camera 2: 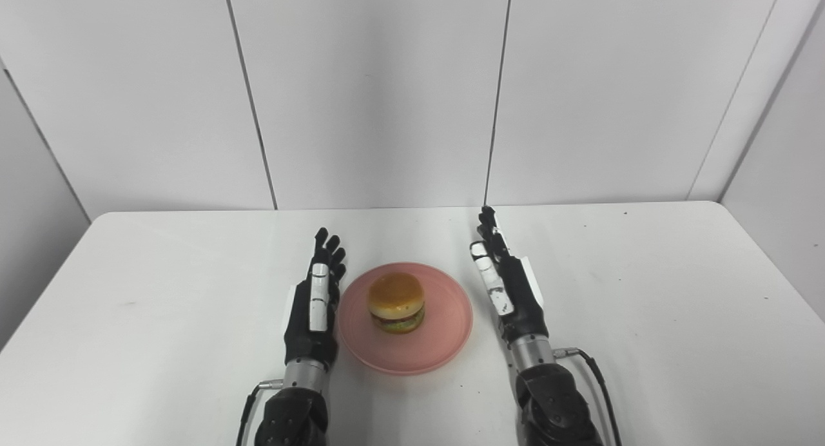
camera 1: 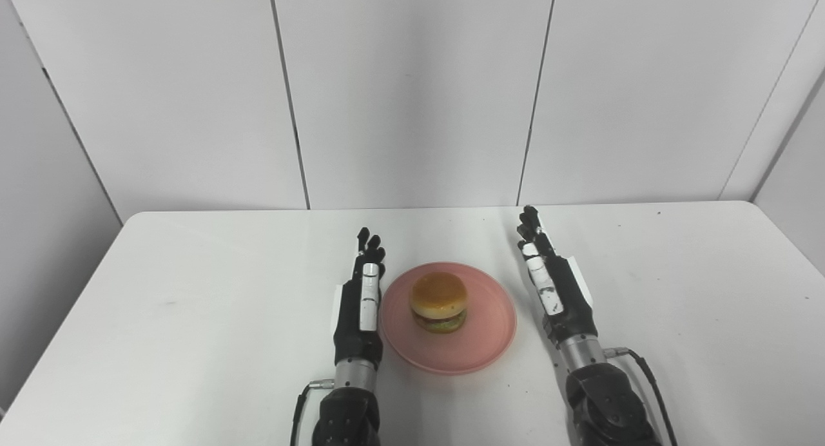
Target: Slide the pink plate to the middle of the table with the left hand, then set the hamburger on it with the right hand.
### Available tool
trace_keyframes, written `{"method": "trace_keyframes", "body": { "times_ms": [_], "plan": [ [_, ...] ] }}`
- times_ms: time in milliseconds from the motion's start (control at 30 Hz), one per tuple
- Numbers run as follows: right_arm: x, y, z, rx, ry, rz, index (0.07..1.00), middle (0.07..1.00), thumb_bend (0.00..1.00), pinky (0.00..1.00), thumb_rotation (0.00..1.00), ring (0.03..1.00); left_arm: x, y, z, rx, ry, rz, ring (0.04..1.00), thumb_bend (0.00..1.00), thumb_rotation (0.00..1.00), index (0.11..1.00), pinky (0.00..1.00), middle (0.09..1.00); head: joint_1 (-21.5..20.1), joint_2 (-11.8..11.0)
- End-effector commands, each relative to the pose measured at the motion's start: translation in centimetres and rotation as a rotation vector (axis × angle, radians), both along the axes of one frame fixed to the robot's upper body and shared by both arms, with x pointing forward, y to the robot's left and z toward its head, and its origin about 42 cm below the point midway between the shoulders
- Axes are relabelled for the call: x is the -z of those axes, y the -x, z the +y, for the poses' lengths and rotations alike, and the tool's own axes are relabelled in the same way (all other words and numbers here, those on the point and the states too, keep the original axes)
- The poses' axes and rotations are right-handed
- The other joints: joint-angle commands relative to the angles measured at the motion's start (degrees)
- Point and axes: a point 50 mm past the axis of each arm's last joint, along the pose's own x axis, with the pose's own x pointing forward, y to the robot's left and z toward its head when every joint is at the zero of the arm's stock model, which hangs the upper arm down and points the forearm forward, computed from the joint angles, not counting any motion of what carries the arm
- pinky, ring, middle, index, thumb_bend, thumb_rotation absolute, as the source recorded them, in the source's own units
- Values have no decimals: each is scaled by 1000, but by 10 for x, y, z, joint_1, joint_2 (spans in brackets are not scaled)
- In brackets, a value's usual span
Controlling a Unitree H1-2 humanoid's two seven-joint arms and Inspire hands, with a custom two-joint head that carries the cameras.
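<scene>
Burger point(camera 1: 439, 302) sits on the plate point(camera 1: 480, 349), a little toward the plate's far side, and the plate lies on the table point(camera 1: 193, 317) between the two hands. Left hand point(camera 1: 359, 304) stands edge-on just beside the plate's left rim, fingers straight and together, holding nothing; whether it touches the rim I cannot tell. Right hand point(camera 1: 554, 288) is a short way off the plate's right rim, clear of it, fingers likewise extended and empty, tilted a little inward.

Judging from this layout, both parts of the task look done, so the step in hand is most likely pulling the arms clear. To do that well, each hand should draw away from the plate sideways or straight back toward the robot, the left one first moving off the rim so it does not nudge the plate and shift it. Keeping the fingers straight would avoid hooking the rim.

The plate is a shallow pink disc with a low raised lip and a smooth, matte-looking face; it should slide easily on the table's smooth white top. The burger is a squat round stack: domed golden-brown bun, a dark layer, a green frill at the base. It looks like a model food item, though that is a guess. The hands are black with white panels along the fingers, on metal wrists.
</scene>
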Motion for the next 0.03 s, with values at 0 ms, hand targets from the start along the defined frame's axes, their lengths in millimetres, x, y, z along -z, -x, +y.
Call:
{"method": "trace_keyframes", "body": {
  "times_ms": [0],
  "plan": [
    [-12,-3,5,-4,-39,-52,1000,1000,665,1000,934,1000,37,21,11,-19,-29,91,988,671,1000,989,1000,993,-1,0]
  ]
}}
